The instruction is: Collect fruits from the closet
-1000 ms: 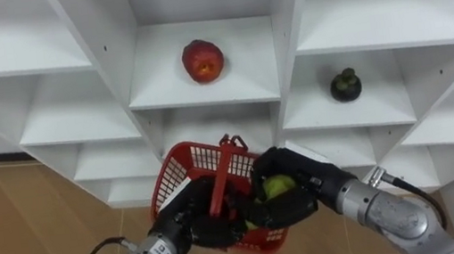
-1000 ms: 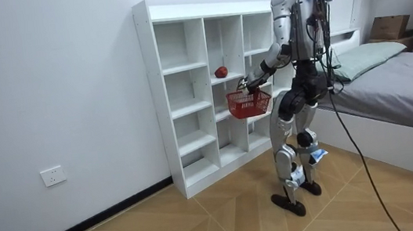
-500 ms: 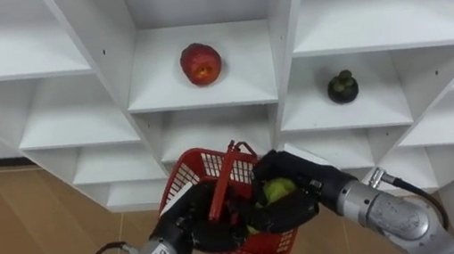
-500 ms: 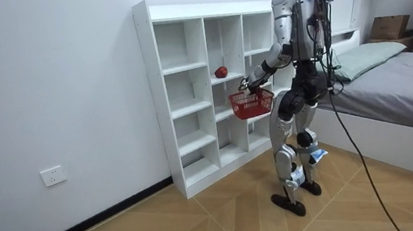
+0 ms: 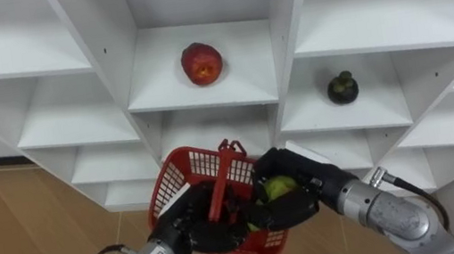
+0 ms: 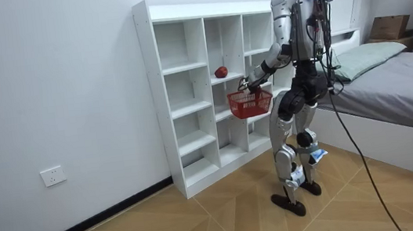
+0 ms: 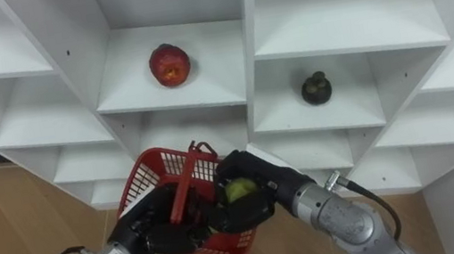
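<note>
Red basket (image 5: 199,161): right robot hand (image 5: 307,191) clutching green fruit (image 5: 277,187)

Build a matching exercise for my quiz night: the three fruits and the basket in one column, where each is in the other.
1 red fruit
2 dark fruit
3 green fruit
4 red basket

A held in the left robot hand
B middle shelf compartment
C held in the right robot hand
D right shelf compartment

Pairs: 1-B, 2-D, 3-C, 4-A

Bright even room light, soft faint shadows.
</note>
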